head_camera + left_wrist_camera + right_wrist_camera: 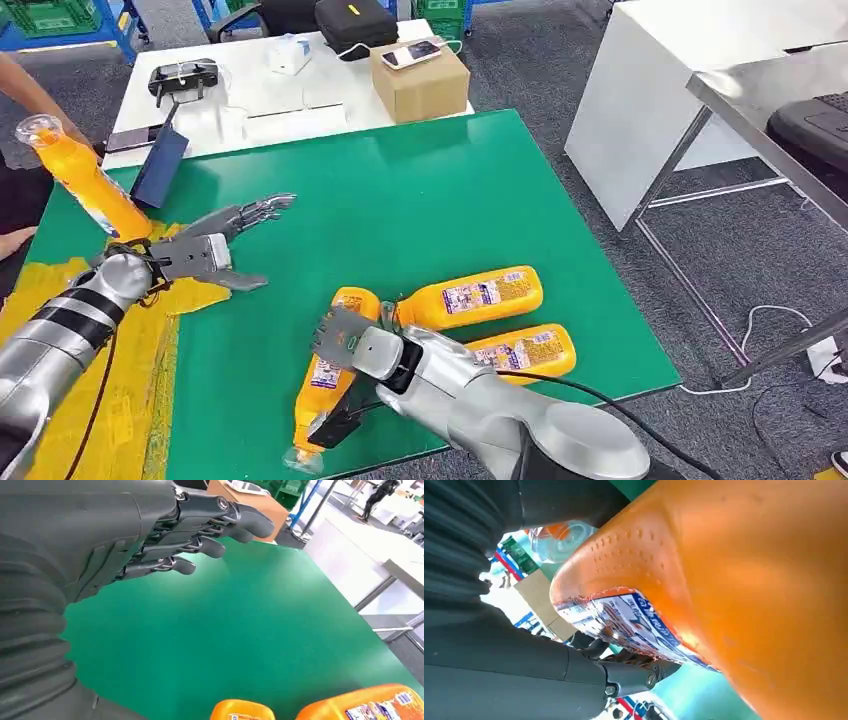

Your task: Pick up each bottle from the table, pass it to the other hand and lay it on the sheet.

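1. Three orange plastic juice bottles with printed labels lay on their sides near the front of the green table (420, 190): the nearest bottle (325, 385) beneath the right hand (350, 340), a second bottle (470, 297) and a third bottle (525, 352) close beside it.
2. A fourth orange bottle (85, 180) stood tilted at the far edge of the yellow sheet (150, 340).
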You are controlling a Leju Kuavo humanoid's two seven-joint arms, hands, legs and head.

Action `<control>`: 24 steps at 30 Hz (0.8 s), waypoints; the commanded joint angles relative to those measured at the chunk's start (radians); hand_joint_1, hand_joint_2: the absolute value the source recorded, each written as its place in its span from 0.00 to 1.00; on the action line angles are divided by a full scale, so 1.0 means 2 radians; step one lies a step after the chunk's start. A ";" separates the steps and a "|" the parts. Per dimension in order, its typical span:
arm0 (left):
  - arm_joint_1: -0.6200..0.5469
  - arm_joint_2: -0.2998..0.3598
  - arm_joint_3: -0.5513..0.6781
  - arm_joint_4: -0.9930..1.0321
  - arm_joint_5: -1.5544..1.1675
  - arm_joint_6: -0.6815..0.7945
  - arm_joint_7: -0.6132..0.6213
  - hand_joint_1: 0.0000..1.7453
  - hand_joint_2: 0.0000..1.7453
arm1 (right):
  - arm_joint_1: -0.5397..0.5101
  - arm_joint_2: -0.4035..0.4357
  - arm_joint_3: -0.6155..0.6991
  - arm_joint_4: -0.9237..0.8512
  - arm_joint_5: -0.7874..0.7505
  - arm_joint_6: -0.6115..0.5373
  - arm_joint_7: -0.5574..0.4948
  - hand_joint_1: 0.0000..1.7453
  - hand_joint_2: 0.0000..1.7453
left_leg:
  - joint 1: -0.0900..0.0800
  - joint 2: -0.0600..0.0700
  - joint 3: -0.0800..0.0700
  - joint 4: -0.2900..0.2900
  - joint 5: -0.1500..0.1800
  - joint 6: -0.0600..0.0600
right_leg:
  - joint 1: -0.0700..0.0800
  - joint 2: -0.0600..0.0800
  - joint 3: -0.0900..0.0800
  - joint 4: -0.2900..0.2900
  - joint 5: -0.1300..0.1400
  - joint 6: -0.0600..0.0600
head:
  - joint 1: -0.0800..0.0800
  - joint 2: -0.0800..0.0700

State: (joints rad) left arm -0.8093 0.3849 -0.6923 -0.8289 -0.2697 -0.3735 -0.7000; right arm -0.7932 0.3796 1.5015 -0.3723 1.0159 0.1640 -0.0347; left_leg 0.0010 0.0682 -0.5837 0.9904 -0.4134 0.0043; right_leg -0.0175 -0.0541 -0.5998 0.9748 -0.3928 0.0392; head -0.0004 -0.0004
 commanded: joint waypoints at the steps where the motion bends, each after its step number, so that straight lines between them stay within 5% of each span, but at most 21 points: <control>1: -0.041 -0.031 -0.039 0.045 0.000 0.002 0.001 0.00 1.00 | 0.048 -0.015 0.006 0.062 -0.004 0.027 -0.002 0.19 1.00 | 0.001 -0.007 -0.001 -0.001 0.001 0.000 | 0.001 -0.002 0.001 -0.002 0.001 -0.001 | 0.000 0.000; 9: -0.041 -0.031 -0.039 0.045 0.000 0.002 0.001 0.00 1.00 | 0.048 -0.015 0.006 0.062 -0.004 0.027 -0.002 0.19 1.00 | 0.001 -0.004 0.000 0.000 0.001 0.000 | 0.001 -0.001 0.005 -0.001 0.001 -0.001 | 0.000 0.000; 10: -0.042 -0.031 -0.040 0.045 0.001 0.002 0.001 0.00 1.00 | 0.049 -0.015 0.004 0.063 -0.005 0.028 -0.001 0.00 1.00 | 0.001 -0.005 -0.001 -0.001 0.001 0.000 | 0.001 -0.001 0.005 -0.001 0.001 -0.001 | 0.000 0.000; 21: -0.073 -0.050 -0.062 0.071 0.005 0.003 0.001 0.00 1.00 | 0.040 -0.025 -0.043 0.082 -0.035 0.061 0.019 0.03 1.00 | 0.001 -0.007 -0.001 0.000 0.002 0.000 | 0.001 -0.003 0.001 -0.001 0.001 -0.001 | 0.000 0.000; 22: -0.074 -0.051 -0.062 0.073 0.005 0.003 0.001 0.00 1.00 | 0.039 -0.025 -0.051 0.082 -0.040 0.052 0.027 1.00 1.00 | 0.001 -0.009 -0.003 0.000 0.002 0.000 | 0.001 -0.003 0.000 -0.002 0.001 -0.001 | 0.000 0.000; 24: -0.070 -0.041 -0.060 0.070 0.007 0.005 0.001 0.00 1.00 | 0.032 -0.025 -0.074 0.079 -0.054 0.016 0.042 1.00 1.00 | 0.001 -0.008 -0.001 0.000 0.002 0.000 | 0.001 -0.003 0.001 -0.002 0.001 -0.001 | 0.000 0.000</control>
State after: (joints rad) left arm -0.8804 0.3288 -0.7557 -0.7763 -0.2624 -0.3651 -0.7000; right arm -0.7838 0.3780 1.4496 -0.3136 0.9548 0.2400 -0.0042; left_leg 0.0012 0.0663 -0.5813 0.9905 -0.4125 0.0050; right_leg -0.0179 -0.0566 -0.5960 0.9734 -0.3929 0.0388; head -0.0004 -0.0004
